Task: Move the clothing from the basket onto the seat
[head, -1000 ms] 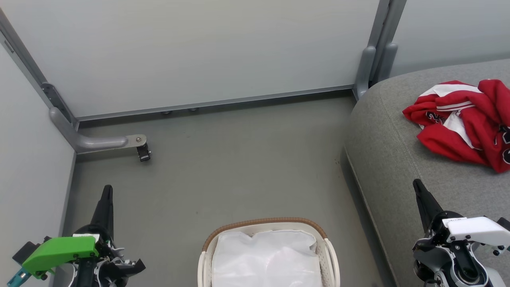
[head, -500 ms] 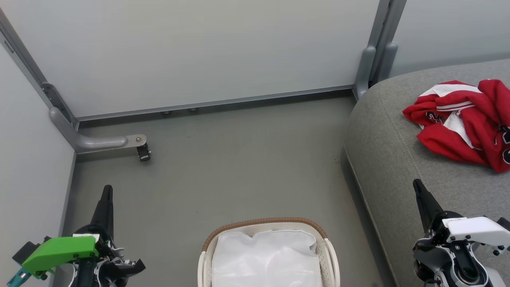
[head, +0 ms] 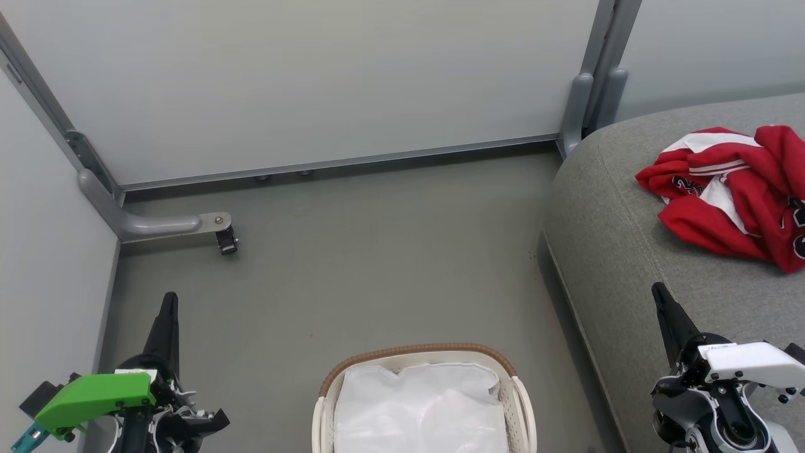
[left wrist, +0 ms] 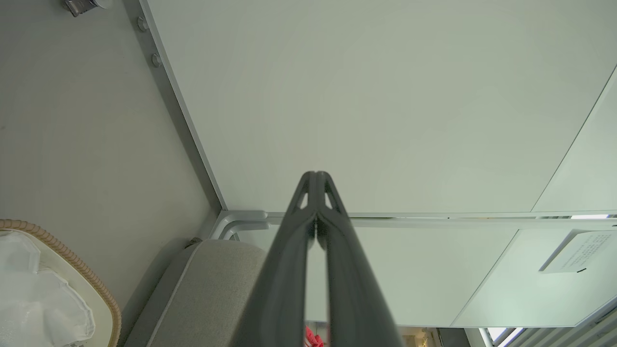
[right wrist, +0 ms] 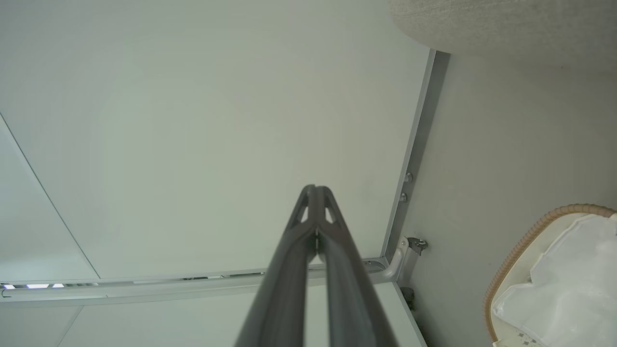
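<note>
Plainly, the clothing (head: 723, 182) lies on the seat (head: 616, 251) beyond the closed right tool (head: 658, 289), the left tool (head: 168, 297) closed too.

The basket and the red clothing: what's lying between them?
Nothing loose. In the head view, between the basket and the clothing there is a strip of bare grey floor, then the rounded edge and bare cushion of the seat.

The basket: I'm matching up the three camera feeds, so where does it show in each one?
Head view: basket at bottom centre, cut off by the lower edge.
Left wrist view: basket in the lower left corner.
Right wrist view: basket in the lower right corner.
Shared landmark: the grey sofa cushion, on the right in the head view, bottom left of centre in the left wrist view, top right in the right wrist view.
</note>
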`<state>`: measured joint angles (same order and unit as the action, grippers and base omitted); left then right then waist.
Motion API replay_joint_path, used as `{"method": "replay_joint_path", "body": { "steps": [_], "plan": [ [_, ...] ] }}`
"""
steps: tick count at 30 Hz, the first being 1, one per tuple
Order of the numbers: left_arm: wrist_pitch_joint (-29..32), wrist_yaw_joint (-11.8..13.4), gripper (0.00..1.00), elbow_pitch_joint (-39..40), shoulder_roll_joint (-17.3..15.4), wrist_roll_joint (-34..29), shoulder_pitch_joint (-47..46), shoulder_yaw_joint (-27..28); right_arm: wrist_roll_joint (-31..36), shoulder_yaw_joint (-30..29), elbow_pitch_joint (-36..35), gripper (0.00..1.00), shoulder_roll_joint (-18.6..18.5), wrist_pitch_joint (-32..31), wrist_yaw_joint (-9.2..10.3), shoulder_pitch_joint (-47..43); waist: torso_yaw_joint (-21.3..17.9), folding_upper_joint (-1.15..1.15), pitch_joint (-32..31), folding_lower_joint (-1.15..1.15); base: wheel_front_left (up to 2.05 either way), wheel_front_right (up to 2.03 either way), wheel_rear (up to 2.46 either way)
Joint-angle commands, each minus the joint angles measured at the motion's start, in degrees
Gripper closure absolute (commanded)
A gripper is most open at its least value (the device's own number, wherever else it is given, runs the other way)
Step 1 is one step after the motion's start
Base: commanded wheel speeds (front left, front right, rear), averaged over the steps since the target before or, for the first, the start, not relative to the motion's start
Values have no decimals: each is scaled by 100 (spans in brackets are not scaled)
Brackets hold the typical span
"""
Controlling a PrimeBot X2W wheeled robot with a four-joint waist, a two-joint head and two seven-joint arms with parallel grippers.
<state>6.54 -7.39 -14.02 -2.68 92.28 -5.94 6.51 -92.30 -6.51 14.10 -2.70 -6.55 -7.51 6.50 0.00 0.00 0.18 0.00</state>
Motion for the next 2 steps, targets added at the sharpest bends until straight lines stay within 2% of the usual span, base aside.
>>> {"method": "replay_joint_path", "body": {
  "steps": [1, 2],
  "plan": [
    [20, -18, 100, 9, -37, 25, -58, 13, -22, -14, -24, 100, -34, -16, 4, -59, 0, 0, 0, 0, 0, 0, 0],
    [19, -18, 100, 9, -37, 25, -58, 13, -22, -14, -24, 100, -34, -16, 4, -59, 0, 0, 0, 0, 0, 0, 0]
  ]
}}
